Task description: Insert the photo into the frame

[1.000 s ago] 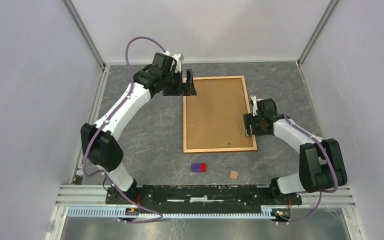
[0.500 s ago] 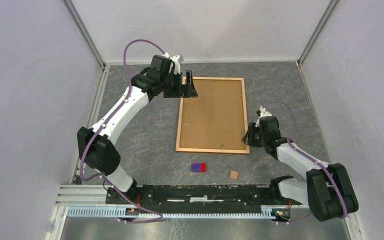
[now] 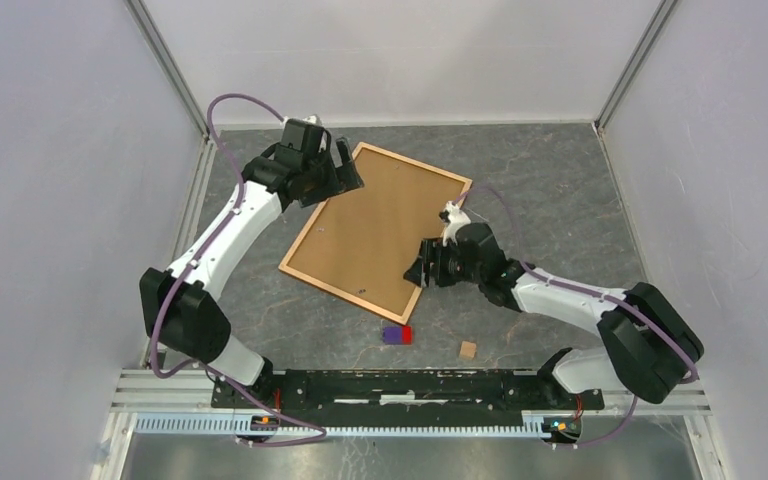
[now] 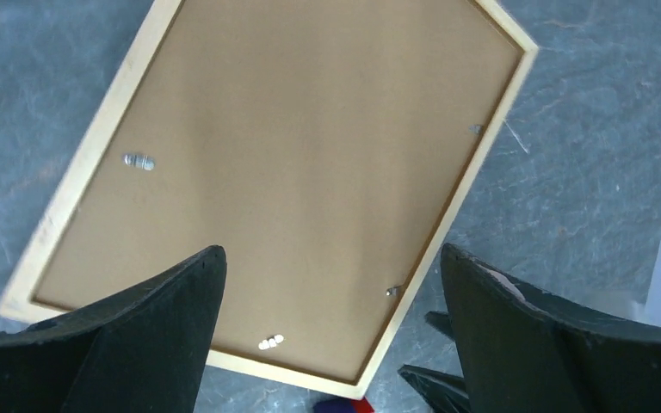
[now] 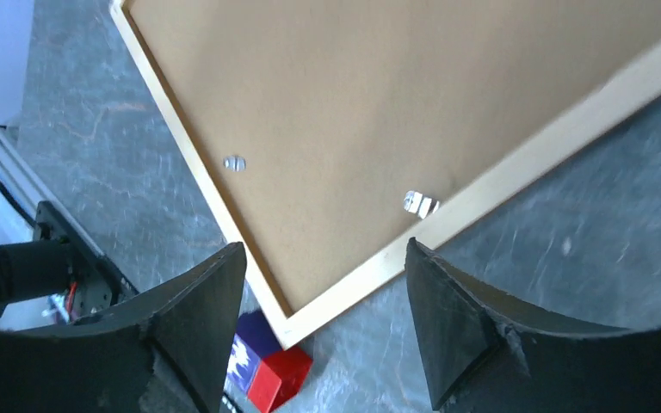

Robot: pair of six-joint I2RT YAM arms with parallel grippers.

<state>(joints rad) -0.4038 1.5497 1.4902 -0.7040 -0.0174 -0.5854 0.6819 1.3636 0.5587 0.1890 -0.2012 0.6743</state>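
Item: one thin rectangular frame of light orange-brown wood [image 3: 338, 294], which lay back-up and skewed at the middle of your grey marbled table surface [image 3: 560, 190]. A plain brown backing board [image 3: 375, 230] filled it, with small metal clips [image 5: 419, 204] at its edges. Your left gripper [image 3: 345, 172] hovered by the frame's far corner, fingers spread with nothing between them. Your right gripper [image 3: 422, 272] hung over the frame's near right side, fingers likewise released and empty. Also logged: one small blue-and-red block [image 3: 396, 334] just beside the frame's near corner, and one small tan wooden cube [image 3: 468, 349] to its right.
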